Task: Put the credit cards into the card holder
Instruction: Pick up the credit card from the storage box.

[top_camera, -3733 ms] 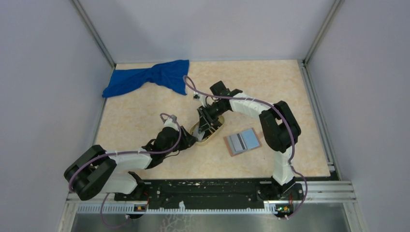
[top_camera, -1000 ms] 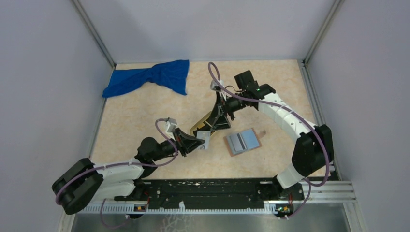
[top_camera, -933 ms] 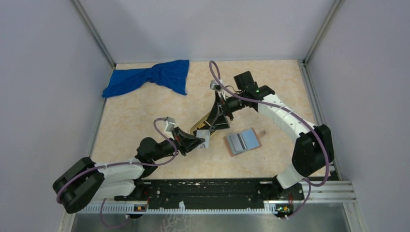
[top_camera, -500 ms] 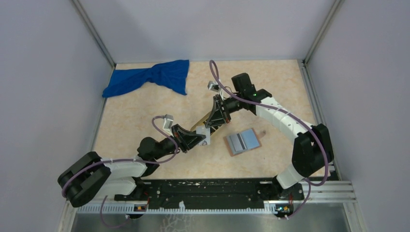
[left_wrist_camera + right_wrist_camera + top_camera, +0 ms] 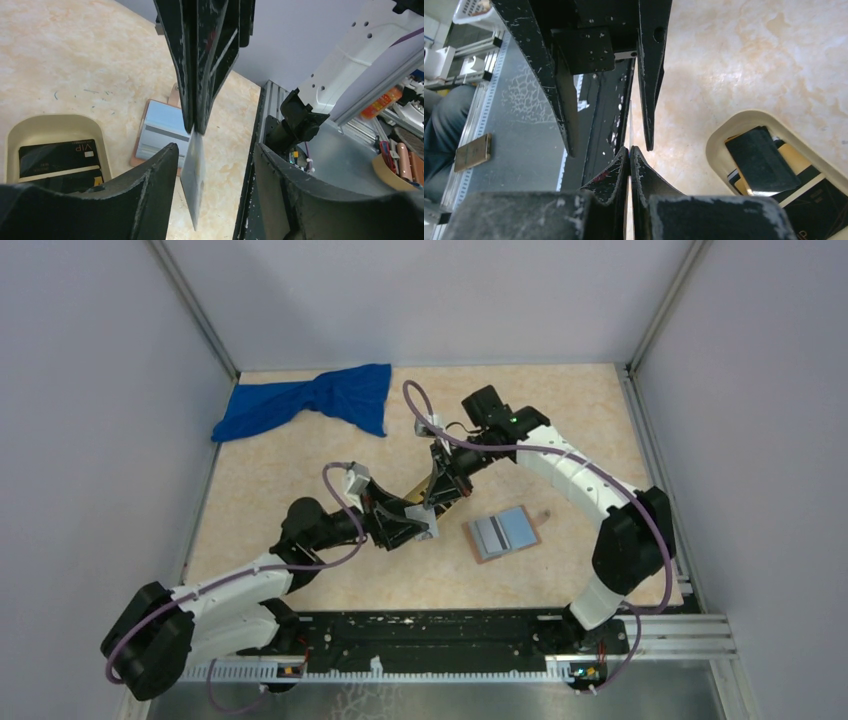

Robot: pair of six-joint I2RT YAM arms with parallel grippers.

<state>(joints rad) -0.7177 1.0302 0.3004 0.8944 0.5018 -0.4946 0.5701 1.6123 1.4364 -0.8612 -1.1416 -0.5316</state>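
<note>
A grey credit card point(image 5: 196, 182) hangs on edge, pinched at its top by my right gripper point(image 5: 431, 504), which is shut on it. In the right wrist view the card shows only as a thin edge point(image 5: 629, 127) above the closed right gripper point(image 5: 630, 149). My left gripper point(image 5: 215, 147) is open, its fingers point(image 5: 150, 190) standing either side of the card and apart from it. A black credit card point(image 5: 57, 156) lies in the oval tan tray point(image 5: 15, 132). The card holder point(image 5: 502, 533) lies open on the table, blue-grey side up, to the right of both grippers.
A blue cloth point(image 5: 310, 400) lies at the back left of the table. The tray point(image 5: 719, 137) sits just behind the grippers and holds other dark flat items point(image 5: 756, 157). The black rail with the arm bases point(image 5: 430, 635) runs along the near edge.
The left gripper, which held the grey card a second ago, has opened. The right gripper has shut on the card's top edge. Both arms moved up.
</note>
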